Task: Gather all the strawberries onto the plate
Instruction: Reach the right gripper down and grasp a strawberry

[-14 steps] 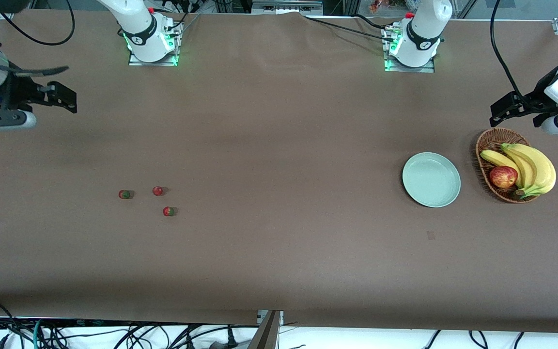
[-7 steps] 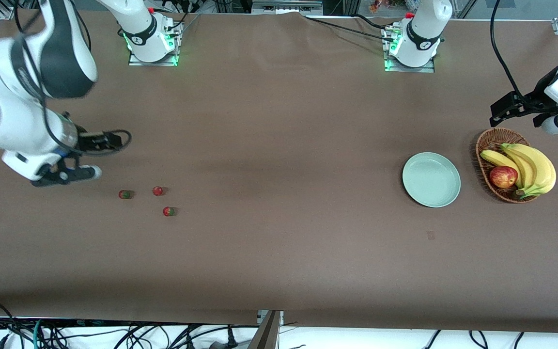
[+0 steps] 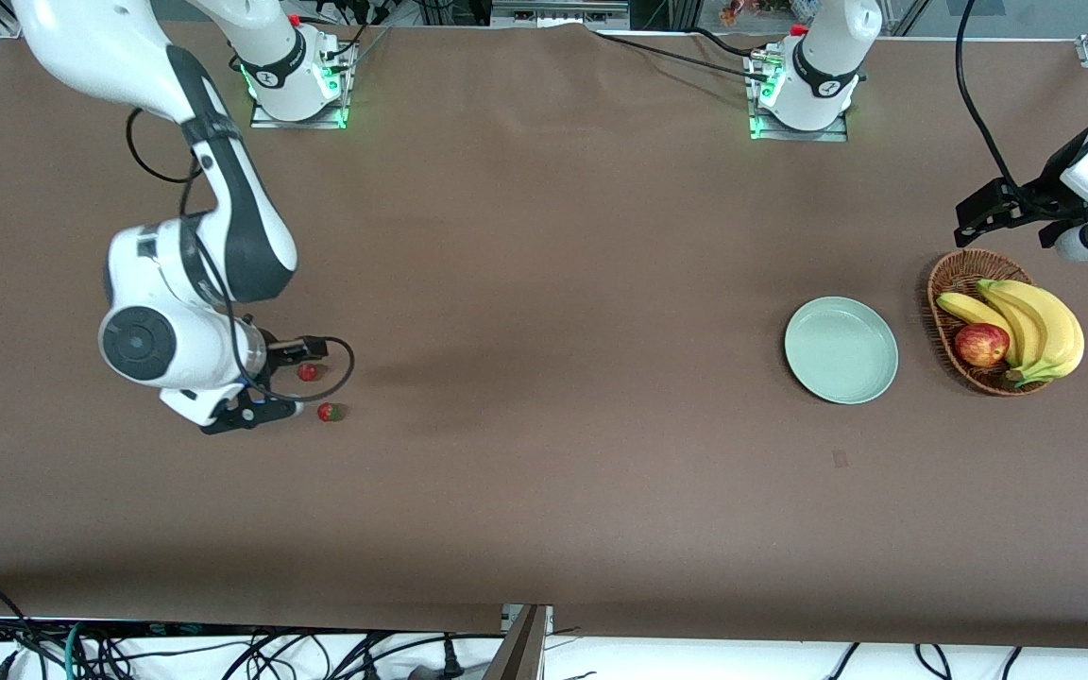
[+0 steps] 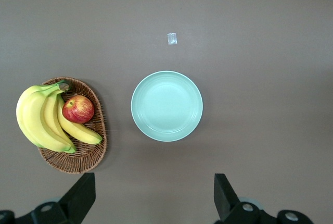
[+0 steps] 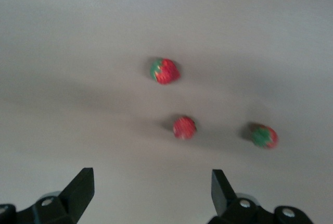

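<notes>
Nearest to the front camera we see one of the strawberries (image 3: pixel 328 412) lying on the brown table (image 3: pixel 544 510) toward the right arm's end, a small red berry with a green cap. A second berry (image 3: pixel 308 372) lies a little farther from that camera. The third we find only in the right wrist view (image 5: pixel 265 136), where all three sit apart from one another on the bare cloth: two show red flesh with a green leafy end, while the middle one (image 5: pixel 184 127) shows almost wholly red.

The right claw (image 5: pixel 148 193) hangs low over this cluster with its fingers (image 5: pixel 78 188) spread wide and holding nothing; the berries lie just ahead of the gap between them.

Toward the left arm's end, the plate (image 3: pixel 841 349) rests flat, round, shallow and pale mint green, with nothing in it. Just beside it stands a wicker basket (image 3: pixel 955 283) holding bananas (image 3: pixel 1035 326) and a red apple (image 3: pixel 981 345).

Farther still, the left claw (image 4: pixel 154 195) waits in the air over the table just beside the basket, fingers released and grasping nothing.
</notes>
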{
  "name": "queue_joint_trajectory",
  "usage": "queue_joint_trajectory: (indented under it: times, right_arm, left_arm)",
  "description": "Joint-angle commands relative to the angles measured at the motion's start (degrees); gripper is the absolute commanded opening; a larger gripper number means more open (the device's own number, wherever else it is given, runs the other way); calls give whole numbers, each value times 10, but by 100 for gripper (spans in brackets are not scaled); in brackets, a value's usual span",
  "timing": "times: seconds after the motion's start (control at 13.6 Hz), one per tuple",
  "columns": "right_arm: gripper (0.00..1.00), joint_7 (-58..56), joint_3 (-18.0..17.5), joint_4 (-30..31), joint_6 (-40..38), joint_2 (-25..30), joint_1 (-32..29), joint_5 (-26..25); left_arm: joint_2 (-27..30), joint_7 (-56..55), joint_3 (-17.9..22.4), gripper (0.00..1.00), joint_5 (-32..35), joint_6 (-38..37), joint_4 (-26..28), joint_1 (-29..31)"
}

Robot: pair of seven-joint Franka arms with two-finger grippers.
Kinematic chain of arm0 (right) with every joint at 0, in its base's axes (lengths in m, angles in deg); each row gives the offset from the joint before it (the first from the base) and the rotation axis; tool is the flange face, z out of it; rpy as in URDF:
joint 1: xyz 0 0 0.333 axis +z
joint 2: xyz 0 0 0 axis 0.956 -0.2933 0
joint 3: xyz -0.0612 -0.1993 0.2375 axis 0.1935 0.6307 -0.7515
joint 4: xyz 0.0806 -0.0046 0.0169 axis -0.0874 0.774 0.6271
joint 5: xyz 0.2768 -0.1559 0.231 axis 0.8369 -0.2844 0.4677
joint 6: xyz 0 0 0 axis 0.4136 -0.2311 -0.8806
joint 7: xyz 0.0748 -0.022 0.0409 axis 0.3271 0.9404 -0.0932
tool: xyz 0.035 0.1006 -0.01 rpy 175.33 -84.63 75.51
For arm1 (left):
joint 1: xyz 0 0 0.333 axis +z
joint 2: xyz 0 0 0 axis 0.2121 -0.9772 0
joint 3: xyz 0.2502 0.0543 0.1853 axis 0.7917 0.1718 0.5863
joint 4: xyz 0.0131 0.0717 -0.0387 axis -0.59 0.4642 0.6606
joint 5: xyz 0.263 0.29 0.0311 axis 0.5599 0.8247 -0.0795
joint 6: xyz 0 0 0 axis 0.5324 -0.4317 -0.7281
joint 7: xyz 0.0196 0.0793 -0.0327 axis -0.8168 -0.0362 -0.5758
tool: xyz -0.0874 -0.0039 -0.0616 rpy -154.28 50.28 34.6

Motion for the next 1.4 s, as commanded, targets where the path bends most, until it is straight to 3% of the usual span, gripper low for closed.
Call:
queue_joint_trajectory:
  times: [0.0,0.3,0.81,1.03,1.18,1.33]
  right_arm:
    - [99,2,0,-10,31,-30,2,11]
    - [99,-2,1,-8,105,-76,-2,12]
    - [97,-7,1,-8,177,-112,-4,12]
    - [50,-7,1,-6,178,-114,-7,12]
    - [36,-7,1,-6,182,-117,-7,12]
    - [12,-7,1,-6,182,-117,-6,12]
  left_arm:
    - [-1,-1,0,100,-5,-7,-9,-3]
    - [-1,-1,0,100,-4,-7,-9,-4]
    - [-1,-1,0,100,-4,-7,-9,-3]
    - [-1,-1,0,100,-4,-7,-10,-4]
    - [-1,-1,0,100,-4,-5,-10,-4]
    - [-1,-1,0,100,-4,-5,-10,-4]
